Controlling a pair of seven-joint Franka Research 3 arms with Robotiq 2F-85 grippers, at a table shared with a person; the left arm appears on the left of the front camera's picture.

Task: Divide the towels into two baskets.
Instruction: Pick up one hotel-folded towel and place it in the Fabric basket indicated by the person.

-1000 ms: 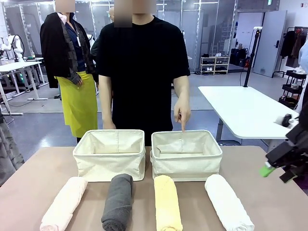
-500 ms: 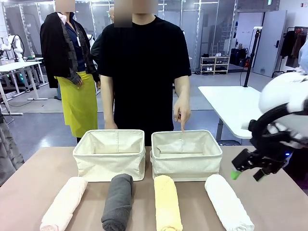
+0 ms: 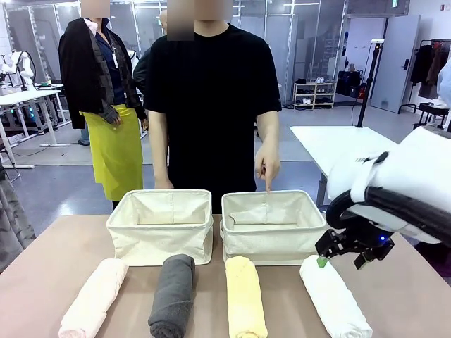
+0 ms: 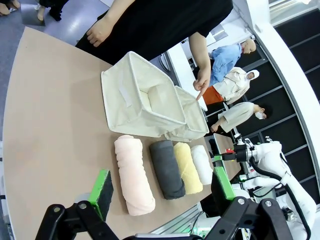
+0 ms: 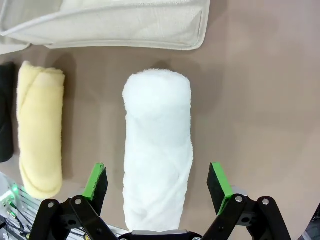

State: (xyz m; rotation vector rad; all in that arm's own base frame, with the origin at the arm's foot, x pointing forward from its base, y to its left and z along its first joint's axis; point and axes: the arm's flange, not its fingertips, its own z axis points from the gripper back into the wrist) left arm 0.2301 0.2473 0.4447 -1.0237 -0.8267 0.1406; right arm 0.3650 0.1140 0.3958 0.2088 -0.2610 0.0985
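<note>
My right jaws are wide apart over the white towel [image 5: 157, 150]. If I pinch only the top, it may unroll.

Your black, green-padded right gripper [image 3: 343, 258] has swung inward (from the right edge) over the white rolled terry towel [image 3: 337, 299].

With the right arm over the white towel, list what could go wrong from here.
The open right hand hangs above the white towel; pinched mid-roll, the soft towel may sag or unroll. The person's hand points into the right basket, so a drop there could hit it.
</note>
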